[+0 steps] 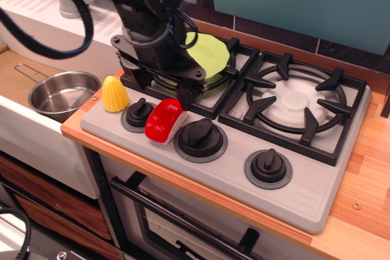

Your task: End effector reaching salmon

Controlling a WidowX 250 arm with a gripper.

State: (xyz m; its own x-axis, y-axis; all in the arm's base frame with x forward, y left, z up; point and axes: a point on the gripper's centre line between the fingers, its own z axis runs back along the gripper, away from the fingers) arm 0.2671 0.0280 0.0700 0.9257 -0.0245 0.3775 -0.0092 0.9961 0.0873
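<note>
Now the salmon [164, 120] lay on the grey stove [317, 190] front, tucked between two black knobs, the small left knob [138, 113] and the bigger middle knob [200, 135]. It was a little toy piece of sushi. Its top was a shiny red slab, round and smooth, with a bright spot of light on it. Under the red part sat a white bumpy base like rice, and you could see that white edge on the side nearest the middle knob. It looked to be touching or nearly touching both knobs. The gripper [159, 85] was black, with a wide body and black cables [36, 25] looping up and away. It hung just behind and above the salmon, over the front edge of the left burner [210, 98]. Its two fingers pointed down and were spread apart, with nothing between them. The right-hand fingertip [186, 95] in the picture was just behind the red top, very close, but I could not tell if it touched. A yellow-green plate [210, 53] sat on the left burner behind the gripper. A yellow toy corn [114, 94] stood to the left of the small knob. A steel pot [61, 94] sat further left, off the stove.
</note>
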